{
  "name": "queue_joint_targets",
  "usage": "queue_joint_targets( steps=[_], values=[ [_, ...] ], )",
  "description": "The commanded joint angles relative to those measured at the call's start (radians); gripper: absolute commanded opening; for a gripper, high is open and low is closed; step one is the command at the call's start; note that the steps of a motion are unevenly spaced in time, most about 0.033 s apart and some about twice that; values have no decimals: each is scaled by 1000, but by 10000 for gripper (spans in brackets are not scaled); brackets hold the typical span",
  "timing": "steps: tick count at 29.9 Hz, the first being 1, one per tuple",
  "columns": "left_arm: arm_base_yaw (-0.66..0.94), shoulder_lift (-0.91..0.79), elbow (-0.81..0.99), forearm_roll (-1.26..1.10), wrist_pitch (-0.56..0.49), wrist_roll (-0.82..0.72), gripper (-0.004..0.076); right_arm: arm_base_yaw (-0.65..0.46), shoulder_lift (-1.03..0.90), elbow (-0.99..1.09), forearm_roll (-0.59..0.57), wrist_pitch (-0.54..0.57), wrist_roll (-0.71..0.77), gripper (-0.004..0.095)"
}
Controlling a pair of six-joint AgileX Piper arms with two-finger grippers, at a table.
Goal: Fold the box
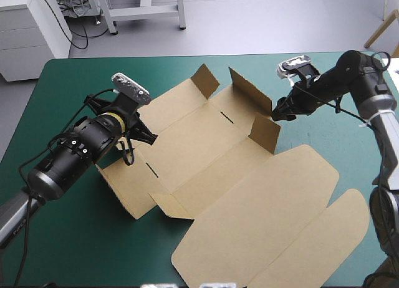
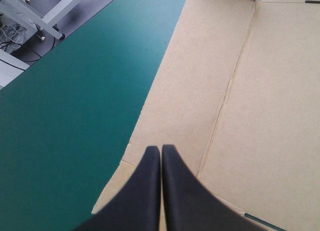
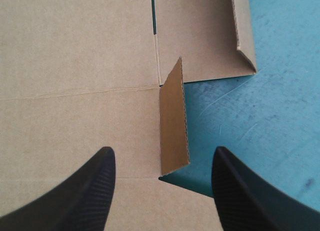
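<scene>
Plain brown box [image 1: 237, 176] with thin dark slits, flat teal-green table cover [image 1: 93, 238], my left fingers [image 2: 147, 191] smooth black, my right fingers [image 3: 82, 191] black, finely ribbed

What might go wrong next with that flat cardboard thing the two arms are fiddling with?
First, the open right gripper is nearing a small upright brown flap; closing off-centre may crease it or knock it flat.
Second, the left gripper, shut, sits over the brown cut-board box sheet near its edge, and whether it presses down is unclear. If it does not, the whole sheet might slide on the teal-green table cover when the flap is moved.
</scene>
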Motion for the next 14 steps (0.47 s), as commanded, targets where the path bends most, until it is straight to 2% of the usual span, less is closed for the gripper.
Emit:
queue_joint_targets(
  steps=[1, 14],
  values=[
    [-3, -30, -37, 21, -45, -9, -10, 21, 6, -22, 32, -36, -12, 526],
    [-3, -30, -37, 17, -45, -9, -10, 54, 155, -22, 26, -54, -12, 526]
  ],
)
